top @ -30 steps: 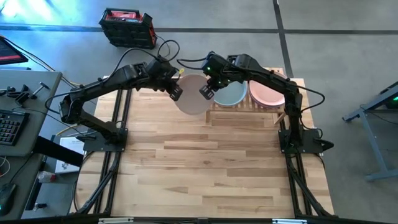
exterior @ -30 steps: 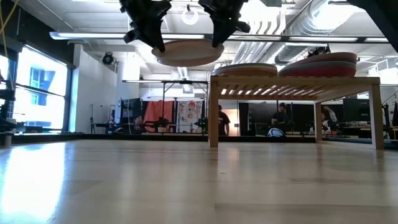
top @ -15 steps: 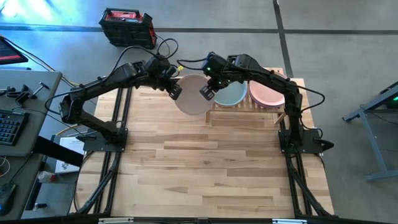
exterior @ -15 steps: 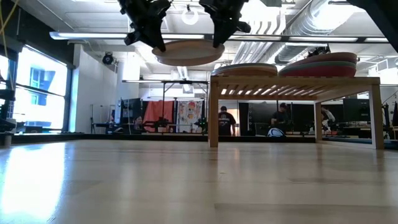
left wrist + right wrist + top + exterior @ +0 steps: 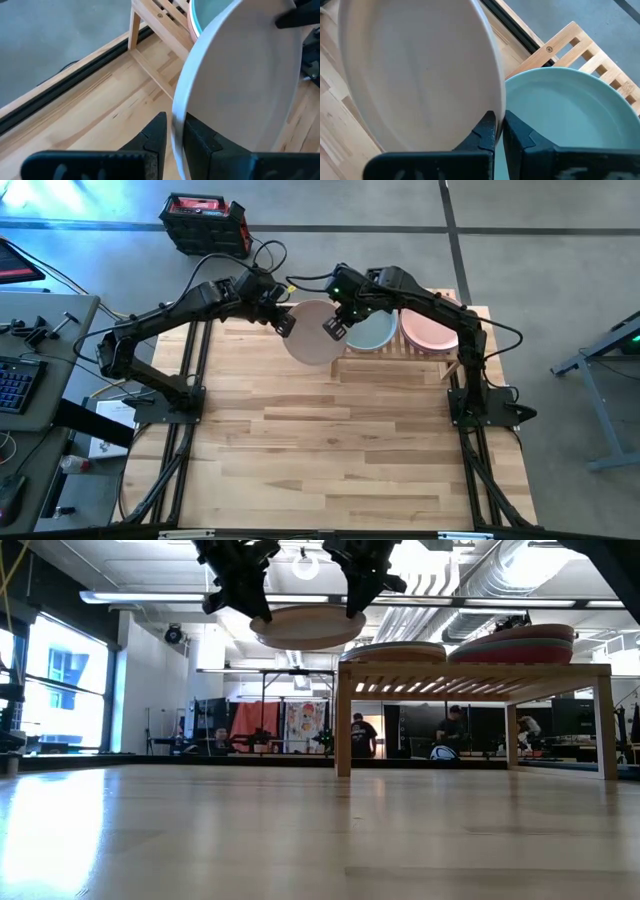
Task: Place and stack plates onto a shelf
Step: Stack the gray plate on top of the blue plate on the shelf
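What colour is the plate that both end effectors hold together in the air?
Beige. The held plate shows it best in the right wrist view.

The beige plate (image 5: 313, 332) hangs in the air just beside the shelf (image 5: 474, 668), its rim gripped on opposite sides by the left gripper (image 5: 283, 326) and the right gripper (image 5: 335, 327). The mint green plate (image 5: 371, 332) tops the nearer stack; the beige plate appears slightly above it. The peach plate (image 5: 432, 328) occupies the far half. Beneath the beige plate, the table (image 5: 340, 450) lies open.
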`<action>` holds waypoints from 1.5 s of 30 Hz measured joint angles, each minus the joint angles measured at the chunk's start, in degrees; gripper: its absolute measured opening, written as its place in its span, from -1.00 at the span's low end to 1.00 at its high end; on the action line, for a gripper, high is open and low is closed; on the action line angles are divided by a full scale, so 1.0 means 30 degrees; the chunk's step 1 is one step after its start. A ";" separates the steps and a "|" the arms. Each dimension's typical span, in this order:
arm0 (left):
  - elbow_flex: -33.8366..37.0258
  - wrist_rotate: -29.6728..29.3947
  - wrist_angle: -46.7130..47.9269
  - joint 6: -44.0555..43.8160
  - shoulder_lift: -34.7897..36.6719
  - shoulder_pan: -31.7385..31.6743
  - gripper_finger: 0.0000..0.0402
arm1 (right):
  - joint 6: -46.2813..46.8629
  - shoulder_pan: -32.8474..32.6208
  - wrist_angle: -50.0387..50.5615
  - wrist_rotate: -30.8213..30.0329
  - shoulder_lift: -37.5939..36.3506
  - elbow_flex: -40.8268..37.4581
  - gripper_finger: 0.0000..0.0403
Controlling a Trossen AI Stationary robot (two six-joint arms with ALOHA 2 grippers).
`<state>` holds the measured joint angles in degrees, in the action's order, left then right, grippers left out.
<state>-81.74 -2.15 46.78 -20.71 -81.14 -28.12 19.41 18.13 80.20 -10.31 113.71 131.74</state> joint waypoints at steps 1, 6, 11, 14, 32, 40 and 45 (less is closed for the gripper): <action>0.0000 0.0000 0.0000 0.0018 0.0000 0.0000 -0.76 | 0.0000 0.0000 -0.0012 0.0006 0.0000 0.0000 -1.00; 0.0002 0.0744 -0.0009 0.0453 0.0000 0.0000 -0.68 | -0.0145 0.0003 -0.0007 0.0046 0.0000 0.0000 -1.00; 0.0002 0.0126 -0.0898 0.0459 0.0046 -0.0040 -0.57 | -0.0596 0.0315 0.0352 0.0147 0.0000 0.0000 -1.00; 0.0010 0.0124 -0.1667 0.0466 0.0315 -0.0189 -0.54 | -0.0995 0.0588 0.0689 0.0434 0.0000 0.0094 -1.00; 0.0010 0.0101 -0.2182 0.1465 0.1043 -0.0539 -0.55 | -0.5383 0.4062 0.1792 0.3298 -0.0435 0.1086 -1.00; 0.0010 0.0131 -0.2123 0.1610 0.2257 -0.0532 -0.55 | -0.6723 0.8039 0.2816 0.7925 -0.0564 0.1078 -1.00; 0.0010 0.0002 -0.2127 0.1632 0.2463 -0.0536 -0.55 | -0.7108 0.9888 0.3271 0.9029 -0.0561 0.1027 -1.00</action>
<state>-81.71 -2.15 40.41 -15.81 -73.76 -29.73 -1.91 47.79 90.02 16.78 112.03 134.82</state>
